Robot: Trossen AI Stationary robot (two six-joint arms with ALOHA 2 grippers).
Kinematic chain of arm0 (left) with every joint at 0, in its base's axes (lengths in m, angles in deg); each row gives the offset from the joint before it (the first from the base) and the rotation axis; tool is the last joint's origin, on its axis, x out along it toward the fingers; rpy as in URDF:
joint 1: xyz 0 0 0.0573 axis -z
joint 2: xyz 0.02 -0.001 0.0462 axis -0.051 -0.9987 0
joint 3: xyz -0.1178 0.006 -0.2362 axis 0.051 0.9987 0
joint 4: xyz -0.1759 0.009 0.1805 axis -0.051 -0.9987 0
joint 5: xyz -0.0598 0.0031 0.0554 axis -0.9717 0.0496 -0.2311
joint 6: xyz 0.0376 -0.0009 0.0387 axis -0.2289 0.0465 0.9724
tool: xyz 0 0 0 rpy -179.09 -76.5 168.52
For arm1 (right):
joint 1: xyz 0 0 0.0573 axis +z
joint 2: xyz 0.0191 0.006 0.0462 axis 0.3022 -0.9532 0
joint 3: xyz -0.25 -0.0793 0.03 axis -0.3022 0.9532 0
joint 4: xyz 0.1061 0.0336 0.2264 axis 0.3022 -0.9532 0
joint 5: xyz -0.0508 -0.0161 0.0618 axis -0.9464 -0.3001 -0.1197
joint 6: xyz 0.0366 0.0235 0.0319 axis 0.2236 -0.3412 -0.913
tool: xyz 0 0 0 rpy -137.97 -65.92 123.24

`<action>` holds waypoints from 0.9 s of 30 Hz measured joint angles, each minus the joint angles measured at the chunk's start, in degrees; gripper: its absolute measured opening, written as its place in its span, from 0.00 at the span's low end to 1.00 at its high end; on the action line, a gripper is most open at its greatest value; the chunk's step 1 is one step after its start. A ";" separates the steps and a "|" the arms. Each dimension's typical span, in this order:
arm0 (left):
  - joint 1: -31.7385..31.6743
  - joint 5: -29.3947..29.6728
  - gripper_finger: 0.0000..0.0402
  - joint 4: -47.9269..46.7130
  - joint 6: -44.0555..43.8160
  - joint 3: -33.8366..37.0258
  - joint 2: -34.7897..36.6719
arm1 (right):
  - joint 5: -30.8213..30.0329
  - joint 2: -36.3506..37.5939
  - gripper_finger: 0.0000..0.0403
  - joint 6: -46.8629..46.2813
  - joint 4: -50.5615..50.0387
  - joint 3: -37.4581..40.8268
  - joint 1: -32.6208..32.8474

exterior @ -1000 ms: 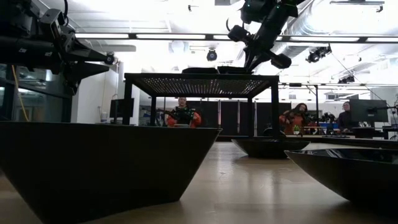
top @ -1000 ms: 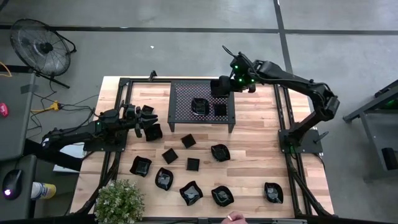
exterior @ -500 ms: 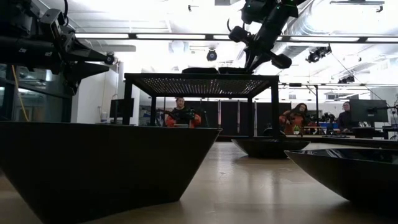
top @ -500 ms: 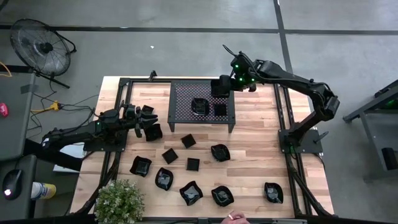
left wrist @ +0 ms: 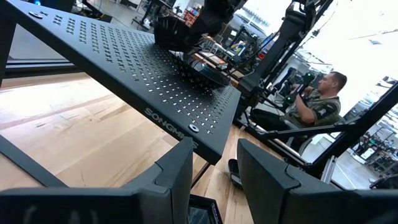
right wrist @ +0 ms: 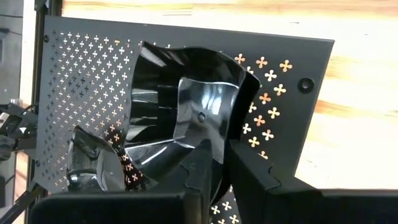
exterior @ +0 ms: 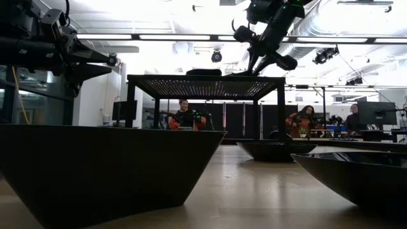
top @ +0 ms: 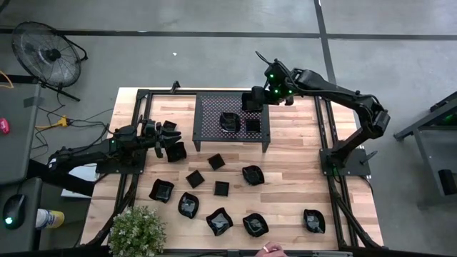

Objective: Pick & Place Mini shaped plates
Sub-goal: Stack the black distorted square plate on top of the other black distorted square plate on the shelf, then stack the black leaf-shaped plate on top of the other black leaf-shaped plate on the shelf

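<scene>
A black perforated rack [top: 214,107] stands at the table's far middle with two mini shaped plates on it, one [top: 252,127] at its right and one [top: 228,121] left of that. My right gripper [right wrist: 224,171] slants down from the right. It is slightly open, a finger on either side of the right plate's [right wrist: 186,106] near right rim. Several more black plates [top: 219,221] lie on the wooden table nearer the front. My left gripper [left wrist: 214,177] waits level at the table's left, open with nothing between its fingers. My right gripper's fingers [right wrist: 249,168] stand on either side of the near right rim of the right plate, coming slanting down from the right. The plate sits on the rack's top. I cannot tell whether a finger touches the rim.
A potted plant [top: 136,232] stands at the near left corner. A person's hand [top: 268,250] shows at the near edge. In the low view one plate [exterior: 108,172] is very close and another [exterior: 356,178] lies at the right. People sit in the room beyond.
My right gripper has kept its place over the rack, and in the low view its fingertips have parted a little. The plate at its tips has stayed on the rack.
</scene>
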 joint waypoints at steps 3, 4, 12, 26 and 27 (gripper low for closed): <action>0.01 0.00 0.31 0.00 0.00 0.01 0.00 | 0.18 0.41 0.13 0.40 0.36 0.00 0.00; 0.00 0.00 0.31 0.00 0.00 0.00 0.00 | 0.18 0.65 0.14 0.41 0.35 0.00 0.02; 0.01 0.00 0.31 0.00 0.00 0.00 0.00 | -0.64 2.00 0.15 0.62 0.30 0.00 0.00; -0.01 0.02 0.31 0.00 0.00 0.00 -0.02 | -0.17 6.03 0.15 4.44 -4.82 0.00 2.76; 0.00 0.02 0.31 0.00 -0.02 0.00 -0.02 | -0.05 6.41 0.15 5.04 -5.57 0.00 3.16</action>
